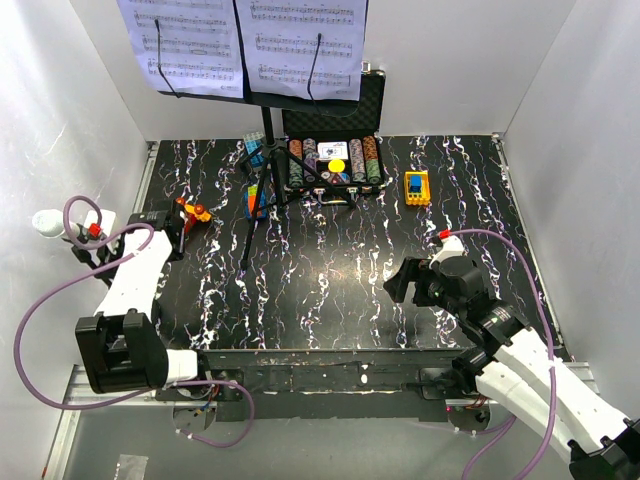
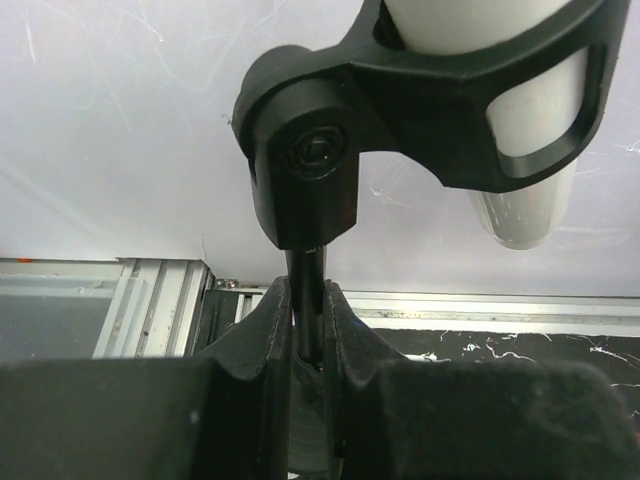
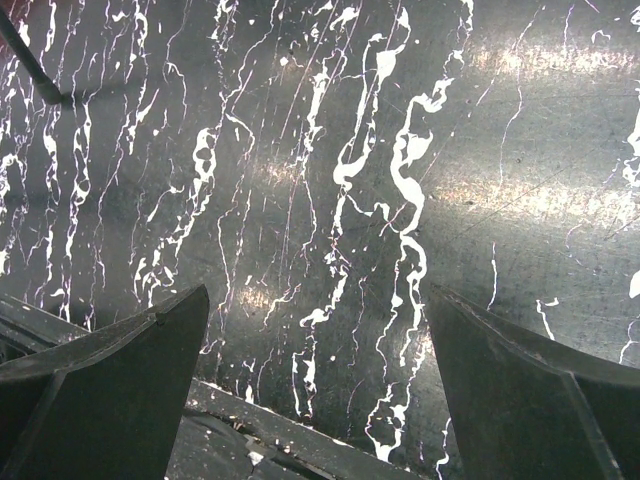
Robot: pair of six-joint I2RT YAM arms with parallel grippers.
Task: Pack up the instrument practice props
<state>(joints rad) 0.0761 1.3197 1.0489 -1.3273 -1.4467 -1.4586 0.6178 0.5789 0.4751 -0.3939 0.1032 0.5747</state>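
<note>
Microphone, white, clipped in black stand, was at the left edge of the desk. Left end effector gripped the stand's rod; right end effector was released. Base hidden, head cropped.

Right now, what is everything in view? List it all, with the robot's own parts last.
music stand: one, black tripod, far centre of the table
sheet-music pages: two, white, on the music stand's desk
microphone: one, white, in a black clip at the far left
microphone stand: one, black; only its thin stem shows
poker chip case: one, black, open, behind the tripod
yellow toy block: one, right of the case
other toy blocks: colourful, by the tripod legs; count unclear
orange-red toy: one, left of the tripod
table: one, black with white veins
left gripper: shut on the microphone stand's stem
right gripper: open, over bare table
</note>
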